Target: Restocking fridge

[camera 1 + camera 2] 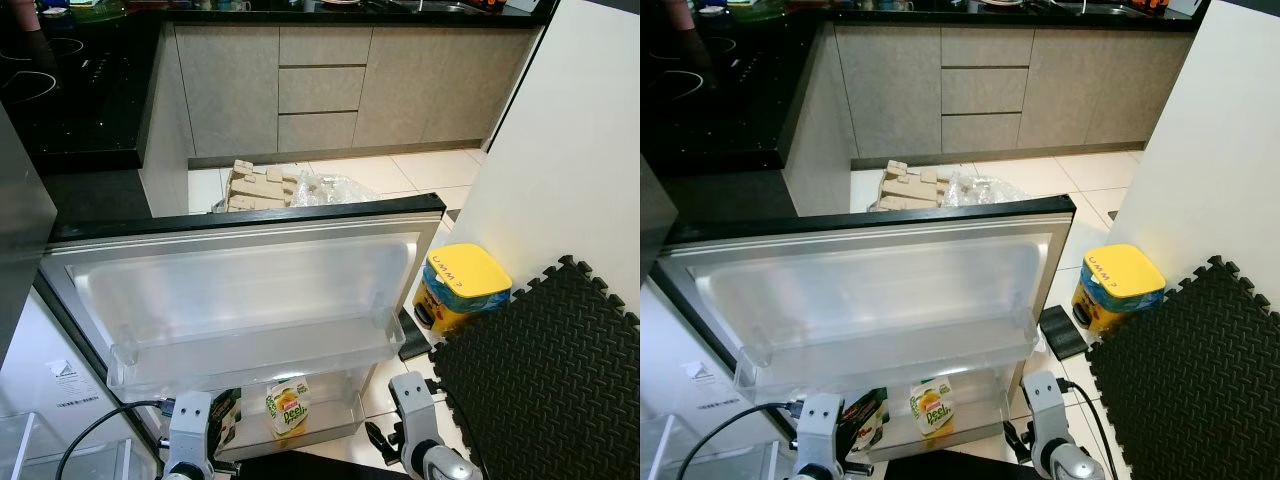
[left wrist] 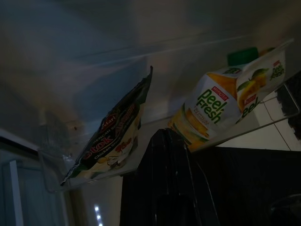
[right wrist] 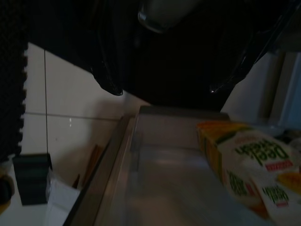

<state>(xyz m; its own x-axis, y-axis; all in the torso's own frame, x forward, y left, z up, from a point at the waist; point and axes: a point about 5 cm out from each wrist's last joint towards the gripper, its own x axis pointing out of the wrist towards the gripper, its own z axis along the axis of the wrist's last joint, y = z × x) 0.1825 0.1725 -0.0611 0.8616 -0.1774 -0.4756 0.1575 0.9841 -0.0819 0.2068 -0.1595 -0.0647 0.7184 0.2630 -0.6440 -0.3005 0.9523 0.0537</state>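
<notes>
While we stand over the open fridge door point(image 1: 250, 290), our entries run as follows.

Lower door bin point(image 1: 335, 415): holds a Peel Fresh juice carton point(image 1: 288, 408) near its middle and a dark snack packet point(image 1: 226, 412) just beside it toward our left.
Upper door shelf point(image 1: 250, 350): bare clear plastic; we judge it the roomiest slot for further stock.
Left gripper point(image 2: 164, 179): low, close to the lower bin's front rail; dark fingers point(image 2: 162, 155) show against shadow, and we cannot tell how far apart they stand or whether anything is held.
Right gripper point(image 3: 162, 89): low, near the bin's right end; its two fingertips point(image 3: 113, 87) stand well apart with nothing between them.
Step in hand: we judge it to be between placements, with no item carried on the right.
Doing it well: bring the next item in upright, over the bin's front rail, into the free space right of the carton, without knocking the carton or the packet.
Floor nearby: yellow-lidded tub point(image 1: 462, 285), black foam mat point(image 1: 550, 370), cardboard pieces point(image 1: 262, 185), clear plastic wrap point(image 1: 335, 187).
Hard to make out: both wrist views are very dark; the packet's print is only partly readable; the fridge interior is cut off at our left.
</notes>
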